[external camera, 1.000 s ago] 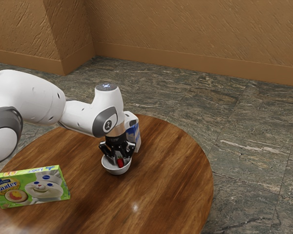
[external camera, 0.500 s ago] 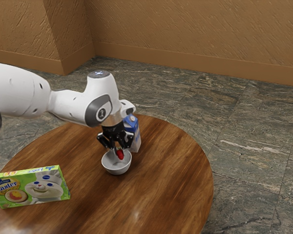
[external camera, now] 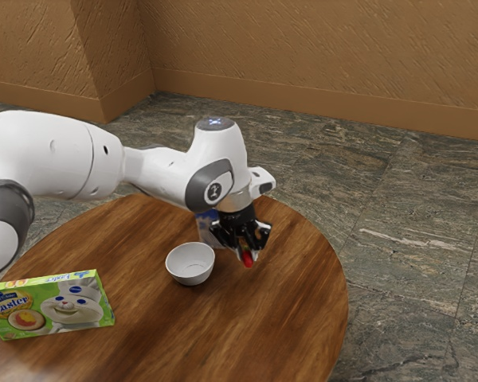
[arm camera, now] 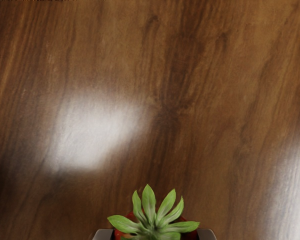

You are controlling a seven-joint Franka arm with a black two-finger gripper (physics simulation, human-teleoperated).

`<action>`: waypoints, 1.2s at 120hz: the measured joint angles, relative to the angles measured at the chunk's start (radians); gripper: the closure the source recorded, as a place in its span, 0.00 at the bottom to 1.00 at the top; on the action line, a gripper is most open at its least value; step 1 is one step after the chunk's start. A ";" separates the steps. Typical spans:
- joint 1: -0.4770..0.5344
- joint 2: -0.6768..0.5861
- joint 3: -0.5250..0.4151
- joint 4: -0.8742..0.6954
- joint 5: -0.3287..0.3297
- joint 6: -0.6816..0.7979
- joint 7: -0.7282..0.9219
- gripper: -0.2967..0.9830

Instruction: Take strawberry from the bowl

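Strawberry is bright red in the exterior view, small and rounded, with its red part poking down under the hand. The fingers are pinching it, one on each side. It is outside the bowl, over the brown desk, and apart from the bowl, toward the exterior view's right. I can't tell how high up it is. The bowl is white and stands upright, and I can see down to its bottom. A blue and white carton stands behind the hand, and part of it is hidden. Near the exterior view's left, a green Easter box stands on its long side, with a white smiling face and a round cookie on its front. The big white arm comes in from that side too.

Close up in the wrist view, the strawberry has a big green top. Its leaves are long and pointy and spread out like a star, with thin pale lines on them. They meet in a pale green middle. Red skin peeks out around them, so the leafy end is toward the hand. The grey fingers press on it from both sides. Past it, the desk has dark wood stripes and shiny white patches of light.
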 joint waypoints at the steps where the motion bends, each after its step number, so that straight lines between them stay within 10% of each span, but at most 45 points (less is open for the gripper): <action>1: 0.000 0.006 -0.002 0.006 -0.001 0.000 0.000 0.69; 32: 0.002 0.109 -0.056 0.113 -0.018 0.004 -0.006 0.70; 64: -0.001 0.050 -0.057 0.120 -0.022 -0.018 0.003 0.37; 111: 0.000 -0.300 0.002 0.107 0.160 -0.265 0.007 0.25; 144: 0.018 -0.321 0.089 0.230 0.236 -0.465 0.012 0.24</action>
